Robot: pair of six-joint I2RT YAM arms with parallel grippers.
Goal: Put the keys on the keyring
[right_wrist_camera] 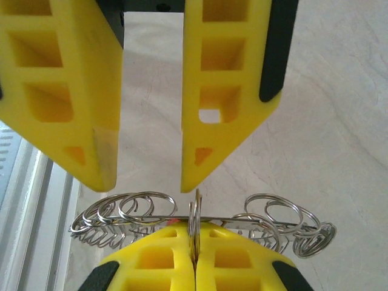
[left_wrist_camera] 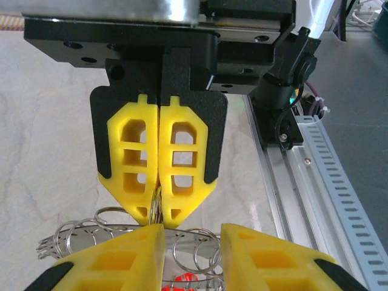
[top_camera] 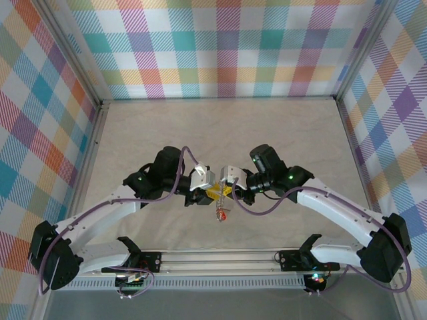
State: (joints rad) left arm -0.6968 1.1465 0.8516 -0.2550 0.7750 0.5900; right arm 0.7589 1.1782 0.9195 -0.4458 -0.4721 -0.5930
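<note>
We log left arm (top_camera: 100,213) and right arm (top_camera: 340,213) bent inward, wrists facing tip to tip at centre. Left gripper (right_wrist_camera: 147,180) — fingers parted, gap clear. Right gripper (left_wrist_camera: 159,218) — fingers pressed together, pinching the keyring (right_wrist_camera: 195,221) edge-on.

Robot lab test cell: plaid backdrop walls (top_camera: 220,47) box in a pale desk (top_camera: 220,127), 2 robot arms (top_camera: 100,217) bolted on alu rail (top_camera: 213,257) w/ cabling.

Pale marbled tabletop (top_camera: 200,123), plaid walls (top_camera: 220,47), slotted metal rail (top_camera: 220,257)
</note>
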